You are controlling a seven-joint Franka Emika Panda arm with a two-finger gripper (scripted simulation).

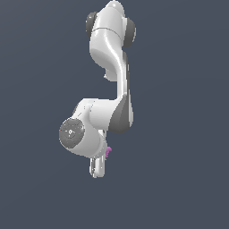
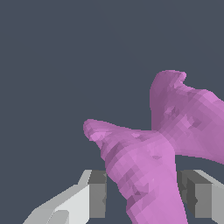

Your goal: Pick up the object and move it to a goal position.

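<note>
arm: white panda arm [image 1: 109, 80], seen from above in the exterior view, hangs over a flat dark grey-blue ground [image 1: 179, 134]. upper links run down the middle of the picture, wrist at the lower end with a round grey cap facing the camera.
gripper: gripper [image 1: 98, 167] points toward the bottom of the exterior view, below the wrist. in the wrist view the gripper [image 2: 148, 197] shows two fingers [image 2: 94, 197], light grey bodies with darker grey pads, one on each side of the pink piece.
gripper state: jaws stand apart with the pink piece between them. the pads look just beside or touching its sides, but firm contact cannot be told. so grip: cannot tell.
object: pink-magenta lumpy bow-tie piece [image 2: 148, 153], matte, faceted surface. fills much of the wrist view: one flared lobe runs down between the fingers, a second lobe spreads away to the side, narrow waist joins them.
object in exterior view: only a small pink sliver [image 1: 108, 152] shows, at the edge of the hand on the exterior view's right, just above the fingers. the rest is hidden by the arm.
object position: between the fingers, under the wrist. whether it rests on the ground or is lifted: cannot tell.
ground: plain, even colour in both views.
</note>
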